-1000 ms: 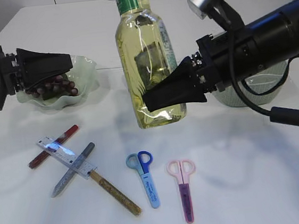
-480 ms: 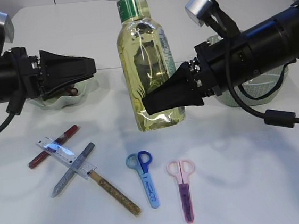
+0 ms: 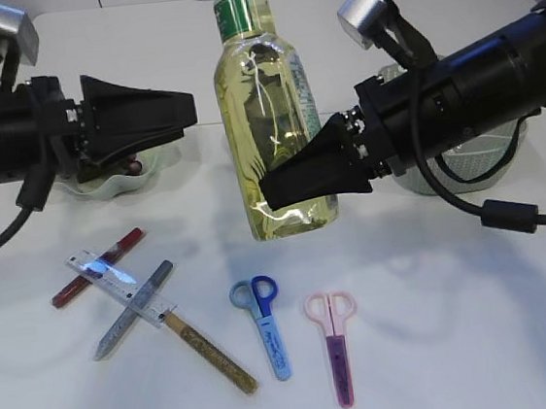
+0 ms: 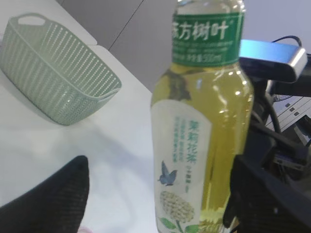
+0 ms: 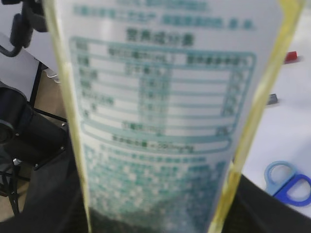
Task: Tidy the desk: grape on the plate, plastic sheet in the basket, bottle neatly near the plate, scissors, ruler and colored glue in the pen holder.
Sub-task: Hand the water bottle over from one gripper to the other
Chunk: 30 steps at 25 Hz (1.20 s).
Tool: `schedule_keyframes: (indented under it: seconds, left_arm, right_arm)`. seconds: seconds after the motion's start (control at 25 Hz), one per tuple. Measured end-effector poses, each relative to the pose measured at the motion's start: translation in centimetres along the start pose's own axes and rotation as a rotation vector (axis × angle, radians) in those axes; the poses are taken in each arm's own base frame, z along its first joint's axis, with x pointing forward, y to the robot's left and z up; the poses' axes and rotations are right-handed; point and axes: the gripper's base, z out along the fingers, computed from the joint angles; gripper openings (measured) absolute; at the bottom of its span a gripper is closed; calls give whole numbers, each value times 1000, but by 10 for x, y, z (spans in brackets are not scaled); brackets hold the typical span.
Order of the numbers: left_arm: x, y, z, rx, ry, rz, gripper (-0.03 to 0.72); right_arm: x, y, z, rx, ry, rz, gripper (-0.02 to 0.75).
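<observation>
Nearest on the desk [image 3: 483,339] lie pink scissors [image 3: 334,340] and blue scissors [image 3: 264,321] side by side, well apart from the arms. To their left a clear ruler [image 3: 115,284] lies crossed over three glue sticks: gold [image 3: 208,351], silver [image 3: 133,309] and red [image 3: 97,267]. Above them the right gripper [image 3: 295,178] has its fingers clamped on the lower body of the bottle [image 3: 269,117], holding it upright and clear of the desk; the right wrist view is filled by its blurred back label. The left gripper [image 3: 161,114] hangs in front of the green plate [image 3: 114,179], pointing toward the bottle but apart from it; its fingers are wide open. Dark grapes [image 3: 133,163] show on the plate. The green basket [image 3: 473,159] sits behind the right arm.
</observation>
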Motion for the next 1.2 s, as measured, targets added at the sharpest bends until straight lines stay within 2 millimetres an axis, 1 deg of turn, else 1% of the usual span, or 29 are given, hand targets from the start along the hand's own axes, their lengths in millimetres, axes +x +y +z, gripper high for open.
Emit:
schedule_keyframes:
  seconds: [0.16, 0.28, 0.4, 0.48, 0.68, 0.84, 1.0, 1.16, 1.2]
  left_arm:
    - [-11, -19, -6, 16, -27, 60, 668]
    - [-15, -27, -9, 27, -37, 83, 637]
    - [-15, -28, -9, 30, -36, 86, 567]
    - [-15, -28, -9, 30, -36, 90, 548]
    - [-20, -27, -7, 32, -39, 114, 536]
    - [-18, -19, -4, 25, -31, 96, 533]
    - [-18, -12, -3, -49, -28, 53, 545]
    - [-18, -15, 2, -36, -21, 13, 648]
    - [-18, -17, 4, -27, -16, 10, 662]
  right_arm:
    - [1, 0, 0, 3, 8, 3, 455]
    - [1, 0, 0, 5, 8, 5, 455]
    - [1, 0, 0, 5, 8, 5, 455]
    - [0, -1, 0, 7, 4, 9, 455]
    - [-2, -1, 0, 7, -12, 13, 455]
    - [-3, -1, 0, 6, -18, 15, 455]
    - [-4, -1, 0, 7, -19, 13, 455]
    - [-4, -1, 0, 7, -20, 13, 455]
    - [-4, -1, 0, 7, -20, 13, 455]
